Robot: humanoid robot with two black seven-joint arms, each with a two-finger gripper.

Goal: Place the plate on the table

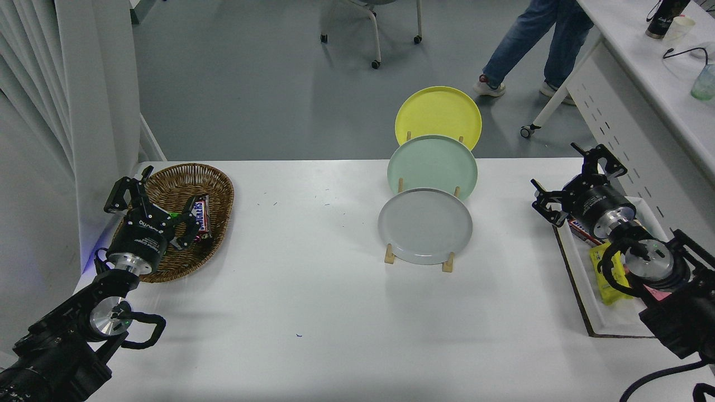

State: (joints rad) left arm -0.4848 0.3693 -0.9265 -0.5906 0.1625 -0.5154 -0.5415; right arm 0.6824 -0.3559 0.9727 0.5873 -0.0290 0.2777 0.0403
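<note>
Stands on edge in the wooden rack (447, 262), the plate (425, 226), well left of the right gripper (564, 181). Spread empty, those jaws; nearer to the plate than the left gripper (162, 204), likewise spread.

The table (313, 312) lies bare across its near and middle stretch, open from edge to edge; the left side is blocked by a wicker basket (184, 190) with the left gripper (159, 209) hanging over it, fingers spread; the right edge is taken by a white tray (586, 301) with the right gripper (572, 178) above its far end, fingers apart; between them stands a wooden rack (447, 263), the plate (425, 226) upright in front, a mint green plate (433, 164) and yellow plate (438, 114) close behind; bare tabletop flanks the rack on both sides.
</note>
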